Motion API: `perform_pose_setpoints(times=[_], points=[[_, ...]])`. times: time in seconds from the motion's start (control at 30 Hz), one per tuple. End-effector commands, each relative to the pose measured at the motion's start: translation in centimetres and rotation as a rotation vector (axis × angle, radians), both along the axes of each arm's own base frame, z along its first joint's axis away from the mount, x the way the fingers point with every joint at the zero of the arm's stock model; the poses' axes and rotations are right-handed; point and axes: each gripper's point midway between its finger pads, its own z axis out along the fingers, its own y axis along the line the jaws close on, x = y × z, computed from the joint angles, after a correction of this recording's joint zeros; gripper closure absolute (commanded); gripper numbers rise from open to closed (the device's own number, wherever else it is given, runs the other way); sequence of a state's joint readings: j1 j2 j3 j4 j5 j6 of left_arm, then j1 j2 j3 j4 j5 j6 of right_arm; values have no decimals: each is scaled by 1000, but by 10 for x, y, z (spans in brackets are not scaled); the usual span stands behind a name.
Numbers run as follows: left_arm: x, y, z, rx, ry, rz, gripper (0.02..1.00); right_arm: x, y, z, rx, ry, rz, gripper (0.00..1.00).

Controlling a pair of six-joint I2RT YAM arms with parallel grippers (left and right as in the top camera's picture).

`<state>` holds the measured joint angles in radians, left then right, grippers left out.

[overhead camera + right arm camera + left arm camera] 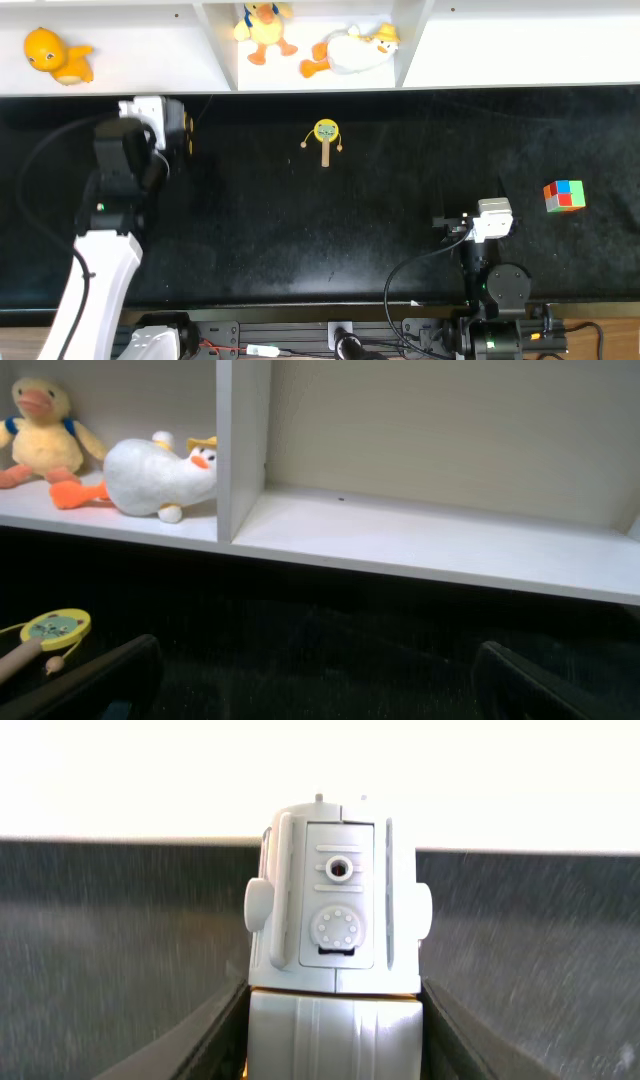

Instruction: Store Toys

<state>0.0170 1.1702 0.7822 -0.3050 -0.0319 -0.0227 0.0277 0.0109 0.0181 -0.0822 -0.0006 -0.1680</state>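
My left gripper (pixel 335 1020) is shut on a white robot toy (pixel 335 900), which stands upright between its dark fingers. From above, that gripper (pixel 140 130) and the toy (pixel 150 108) sit at the back left of the black table, just in front of the white shelf (pixel 320 80). My right gripper (pixel 470 225) is raised at the front right. It (pixel 320 700) is open with nothing between its fingers and faces the shelf. A small rattle drum (pixel 326 135) lies at the back middle of the table. A colour cube (pixel 564 195) sits at the right.
The shelf compartments hold an orange duck (pixel 58 55) at the left, and a yellow plush duck (pixel 264 28) and a white plush duck (pixel 350 50) in the middle. The right compartment (pixel 430 530) is bare. Cables run along the front edge.
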Motion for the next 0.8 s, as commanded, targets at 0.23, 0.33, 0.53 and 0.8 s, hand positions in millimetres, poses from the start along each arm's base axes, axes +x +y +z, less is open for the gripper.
perform_pose_setpoints(times=[0.23,0.33,0.53,0.8], points=[[79,-6,35,2,-43,-33,630,0,1,-4,7,1,6,5],[108,-6,34,2,-39,-33,632,0,1,-4,7,1,6,5],[135,-8,24,-6,-36,-43,581,0,1,-4,7,1,6,5],[135,-8,21,-8,-25,-45,20,0,1,-4,7,1,6,5]])
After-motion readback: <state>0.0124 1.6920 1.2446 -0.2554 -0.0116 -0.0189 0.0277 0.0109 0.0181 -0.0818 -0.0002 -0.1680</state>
